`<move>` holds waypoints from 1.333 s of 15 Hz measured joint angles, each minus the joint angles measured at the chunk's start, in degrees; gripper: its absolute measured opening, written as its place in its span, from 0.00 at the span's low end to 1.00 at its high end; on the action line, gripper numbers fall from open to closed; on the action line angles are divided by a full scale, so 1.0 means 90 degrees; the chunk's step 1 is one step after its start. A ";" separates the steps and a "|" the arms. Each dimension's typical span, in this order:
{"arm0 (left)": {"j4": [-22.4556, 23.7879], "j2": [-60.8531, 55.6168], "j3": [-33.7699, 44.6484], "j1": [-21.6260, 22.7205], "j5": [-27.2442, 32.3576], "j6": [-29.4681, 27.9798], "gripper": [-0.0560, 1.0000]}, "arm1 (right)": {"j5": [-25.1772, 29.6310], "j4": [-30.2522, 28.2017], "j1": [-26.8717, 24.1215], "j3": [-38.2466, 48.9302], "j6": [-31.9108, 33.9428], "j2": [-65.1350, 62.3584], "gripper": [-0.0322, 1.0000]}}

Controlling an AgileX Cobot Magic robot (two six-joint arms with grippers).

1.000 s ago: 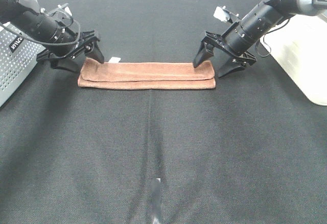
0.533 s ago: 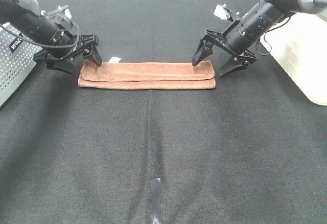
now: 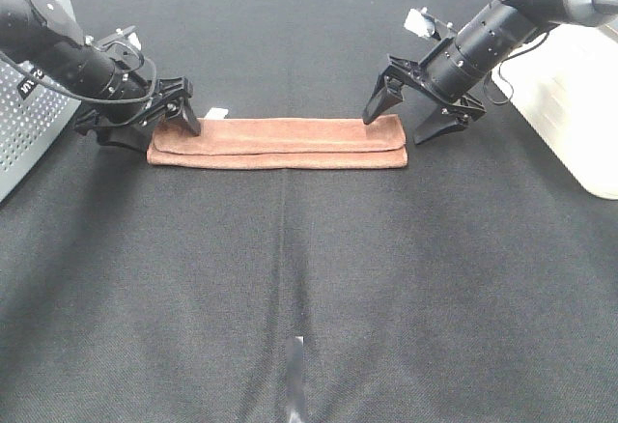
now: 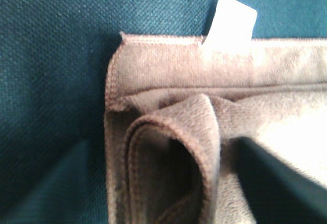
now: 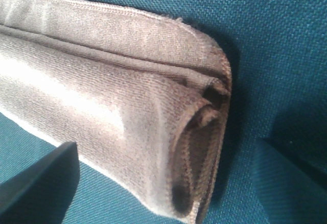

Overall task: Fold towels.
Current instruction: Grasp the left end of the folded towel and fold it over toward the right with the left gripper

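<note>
– Fingers [image 3: 379, 101] are spread wide on both sides, aren't they? Nothing is held.

– Right. The right gripper [image 3: 396, 126] straddles one short end of the towel [image 3: 280, 141], with one finger at its far edge and the other just off the end. The left gripper [image 3: 150, 126] is open at the opposite end, close to the small white tag [image 3: 216, 112] that sticks out from the towel's far edge.

– And the towel itself?

– It lies flat on the black tablecloth [image 3: 309, 288] between the two grippers. It's already folded lengthwise into a long, narrow strip.

– How would you expect it to handle?

– I'd say it's soft, limp and light. It's fuzzy terry, so it shouldn't slip out of a pinch, but it won't hold any shape once lifted. Look at the ends up close. From the left wrist the top layer curls over into a loose loop at the corner [image 4: 168, 147], and from the right wrist the end gapes open like a roll [image 5: 199, 147]. To me that means the layers aren't pressed together and could slide apart.

– So where would you take hold?

– At a short end, I'd think, with one finger over the stack and one under it, so every layer is caught. Taking only the top hem would probably peel the fold open. Lifted by one end alone, I'd guess the strip would sag and drag along the tablecloth.
</note>
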 joint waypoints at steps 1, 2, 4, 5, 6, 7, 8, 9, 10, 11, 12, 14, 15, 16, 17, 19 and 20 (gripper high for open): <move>-0.0019 0.0006 0.0000 -0.0006 -0.0006 0.0006 0.65 | 0.0000 0.0000 0.0000 0.0000 0.0000 0.0000 0.86; -0.0025 0.0013 0.0000 -0.0032 -0.0013 0.0006 0.58 | 0.0000 0.0000 0.0000 0.0000 0.0000 0.0000 0.86; -0.0038 0.0013 0.0000 -0.0083 -0.0032 0.0166 0.42 | 0.0000 0.0000 0.0000 0.0000 0.0000 0.0000 0.86; -0.0045 0.0013 0.0000 -0.0095 -0.0038 0.0210 0.33 | 0.0000 0.0000 0.0000 0.0000 0.0000 0.0000 0.86; -0.0045 0.0013 0.0000 -0.0095 -0.0038 0.0248 0.24 | 0.0000 0.0000 0.0000 0.0000 0.0000 0.0000 0.86; -0.0045 0.0013 0.0000 -0.0108 -0.0038 0.0255 0.14 | 0.0000 0.0000 0.0000 0.0000 0.0000 0.0000 0.86; -0.0045 0.0013 0.0000 -0.0108 -0.0038 0.0255 0.10 | 0.0000 0.0000 0.0000 0.0000 0.0000 0.0000 0.86; -0.0045 0.0013 0.0000 -0.0108 -0.0038 0.0255 0.10 | 0.0006 0.0000 0.0000 0.0000 0.0051 0.0000 0.86; -0.0045 0.0013 0.0000 -0.0108 -0.0038 0.0255 0.10 | 0.0006 0.0000 0.0000 0.0000 0.0051 0.0000 0.86; 0.0095 -0.0025 0.0000 -0.0108 -0.0019 0.0255 0.10 | 0.0013 0.0000 0.0000 0.0000 0.0121 0.0000 0.86; 0.0095 -0.0025 0.0000 -0.0108 -0.0019 0.0255 0.10 | 0.0013 0.0000 0.0000 0.0000 0.0121 0.0000 0.86; 0.0707 -0.0286 0.0000 -0.0095 0.0070 0.0064 0.10 | 0.0013 -0.0006 0.0000 0.0000 0.0121 -0.0070 0.86; 0.1006 -0.0439 0.0000 -0.0051 0.0153 -0.0083 0.10 | 0.0013 -0.0006 0.0000 0.0000 0.0121 -0.0153 0.86; 0.1350 -0.0586 0.0000 0.0000 0.0229 -0.0255 0.10 | 0.0013 -0.0006 0.0000 0.0000 0.0121 -0.0216 0.86; 0.1744 -0.0713 -0.0025 0.0038 0.0388 -0.0452 0.10 | 0.0013 -0.0006 0.0000 0.0000 0.0121 -0.0229 0.86; 0.2375 -0.0834 -0.0242 0.0045 0.0891 -0.0904 0.10 | 0.0045 -0.0032 0.0000 0.0000 0.0121 -0.0229 0.86; 0.2413 -0.0834 -0.0433 0.0038 0.1216 -0.1070 0.10 | 0.0051 -0.0038 0.0000 0.0000 0.0121 -0.0229 0.86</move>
